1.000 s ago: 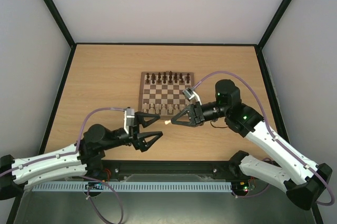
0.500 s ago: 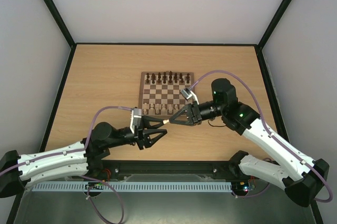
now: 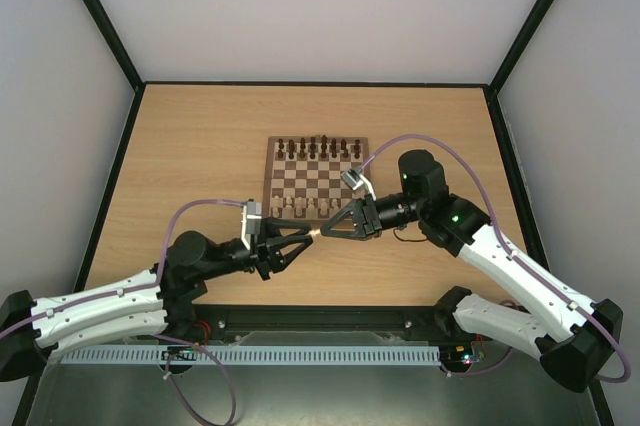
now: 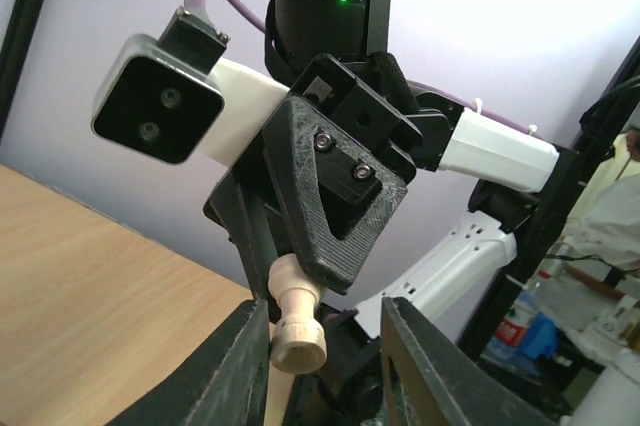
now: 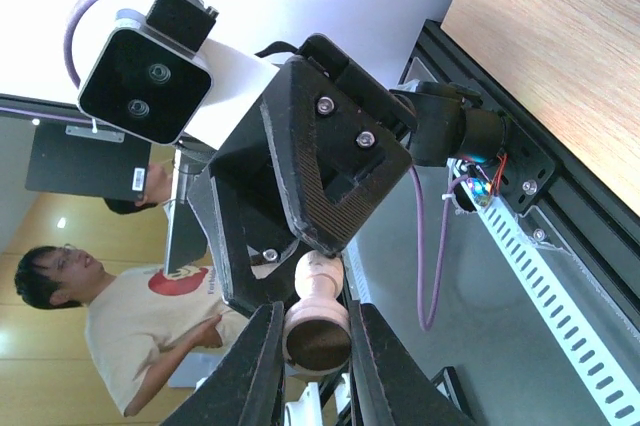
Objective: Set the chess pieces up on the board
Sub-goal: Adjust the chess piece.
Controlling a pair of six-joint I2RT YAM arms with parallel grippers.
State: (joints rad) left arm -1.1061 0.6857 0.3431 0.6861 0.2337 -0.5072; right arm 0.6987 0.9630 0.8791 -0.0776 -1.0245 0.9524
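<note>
The board lies mid-table, with dark pieces along its far rows and pale chess pieces along its near rows. Just in front of the board, above the table, my two grippers meet tip to tip. My right gripper is shut on one end of a pale chess piece. My left gripper stands open around the other end of that piece. One left finger touches it and the other finger stands apart.
A black frame rail and a white slotted cable duct run along the near edge by the arm bases. Pale walls enclose the table on three sides. A person in a cream shirt shows beyond the rig in the right wrist view.
My left gripper has moved right and up to the right gripper's tips, and its jaws have narrowed around the pale piece. The right gripper shifted slightly left, still holding the piece.
</note>
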